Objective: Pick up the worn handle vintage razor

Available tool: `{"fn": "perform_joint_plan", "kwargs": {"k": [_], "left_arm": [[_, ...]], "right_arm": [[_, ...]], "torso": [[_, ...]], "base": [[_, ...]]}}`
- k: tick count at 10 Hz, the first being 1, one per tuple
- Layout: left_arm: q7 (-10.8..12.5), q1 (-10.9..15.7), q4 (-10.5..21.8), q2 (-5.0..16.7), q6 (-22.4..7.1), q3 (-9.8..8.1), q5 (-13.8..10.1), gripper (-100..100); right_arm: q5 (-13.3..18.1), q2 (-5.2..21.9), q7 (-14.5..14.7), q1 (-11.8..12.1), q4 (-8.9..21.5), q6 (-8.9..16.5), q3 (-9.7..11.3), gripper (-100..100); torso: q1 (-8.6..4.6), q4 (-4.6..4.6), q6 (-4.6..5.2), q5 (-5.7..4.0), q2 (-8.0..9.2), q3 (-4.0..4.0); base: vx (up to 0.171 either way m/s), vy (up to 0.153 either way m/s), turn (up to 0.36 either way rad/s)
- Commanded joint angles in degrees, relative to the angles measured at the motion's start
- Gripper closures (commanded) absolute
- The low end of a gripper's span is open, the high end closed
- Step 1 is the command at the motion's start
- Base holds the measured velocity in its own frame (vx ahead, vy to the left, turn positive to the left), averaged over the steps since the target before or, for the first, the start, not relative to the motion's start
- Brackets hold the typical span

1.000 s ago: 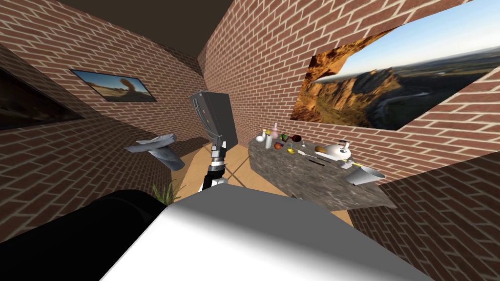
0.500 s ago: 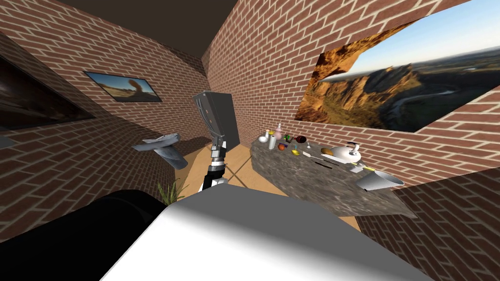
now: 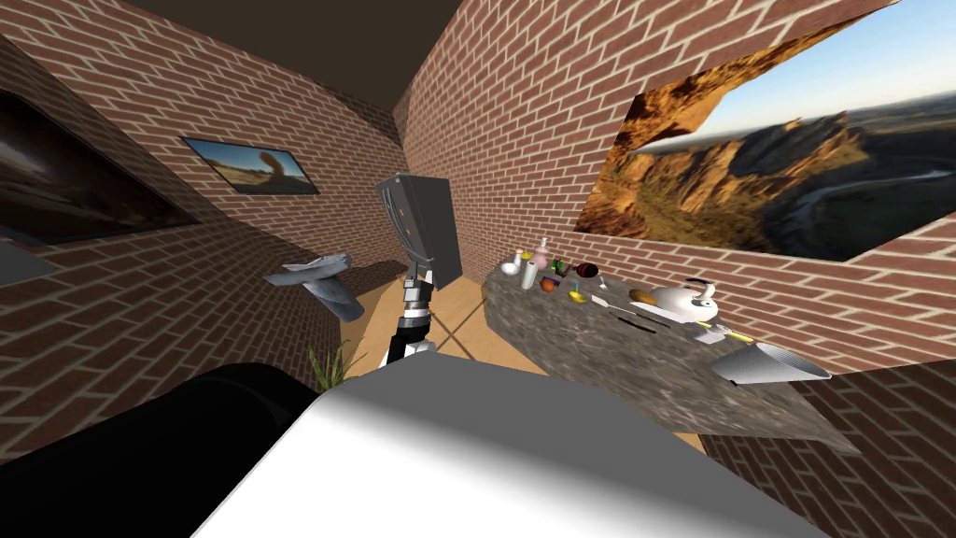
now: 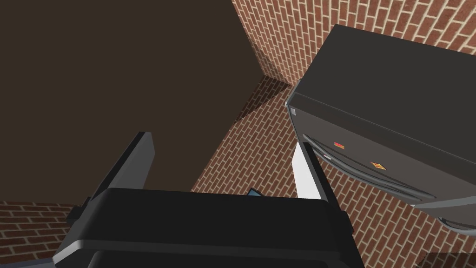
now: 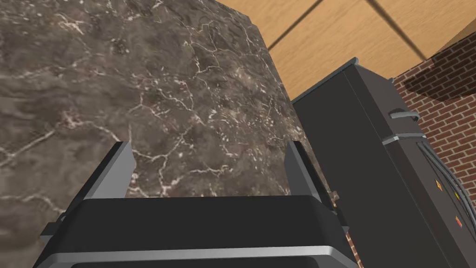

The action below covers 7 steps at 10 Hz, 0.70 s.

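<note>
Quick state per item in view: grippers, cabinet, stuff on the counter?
Left gripper: open, empty.
Right gripper: open, empty, facing the dark marbled stone counter.
Tall dark grey cabinet: doors shut.
White round teapot: upright, lid on.
Slim white-and-dark razor: flat on the counter, not held.
Grey ribbed cup: upright or tipped, cannot tell.

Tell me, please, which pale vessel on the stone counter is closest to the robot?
The wide grey cup at the near end of the counter; the white teapot sits further along, and the small white bottle at the far end.
</note>
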<state>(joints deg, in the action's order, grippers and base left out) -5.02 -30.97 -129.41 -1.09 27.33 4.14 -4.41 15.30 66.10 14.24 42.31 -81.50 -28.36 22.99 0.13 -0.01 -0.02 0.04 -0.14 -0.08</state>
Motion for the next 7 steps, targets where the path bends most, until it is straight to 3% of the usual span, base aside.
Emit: {"fn": "perform_joint_plan", "kwargs": {"k": [1,2,3,5,7], "left_arm": [[0.0,0.0,0.0,0.0,0.0,0.00,0.0,0],[0.0,0.0,0.0,0.0,0.0,0.00,0.0,0],[0.0,0.0,0.0,0.0,0.0,0.00,0.0,0],[0.0,0.0,0.0,0.0,0.0,0.00,0.0,0],[0.0,0.0,0.0,0.0,0.0,0.00,0.0,0]], "right_arm": [[1.5,2.9,0.6,0.0,2.9,-0.6,1.3,-100],[1.5,3.3,0.6,0.0,3.9,-0.6,1.3,-100],[2.7,5.6,1.2,0.3,6.2,-1.4,2.1,-100],[2.7,6.4,1.2,0.3,7.0,-1.4,2.1,-100],[5.1,10.7,2.3,0.8,11.2,-2.9,3.8,-100]], "torso": [[0.00,0.00,0.00,0.00,0.00,0.00],[0.00,0.00,-0.03,0.01,0.00,0.00],[0.00,0.00,-0.02,0.00,-0.04,-0.02],[0.07,-0.03,0.00,0.02,-0.13,-0.07],[-0.03,-0.02,-0.05,0.01,-0.13,-0.07]], "base": [[0.022,0.034,0.116],[0.032,0.037,0.072],[0.057,0.059,0.138],[0.048,0.035,0.024],[0.083,0.037,0.192]]}}
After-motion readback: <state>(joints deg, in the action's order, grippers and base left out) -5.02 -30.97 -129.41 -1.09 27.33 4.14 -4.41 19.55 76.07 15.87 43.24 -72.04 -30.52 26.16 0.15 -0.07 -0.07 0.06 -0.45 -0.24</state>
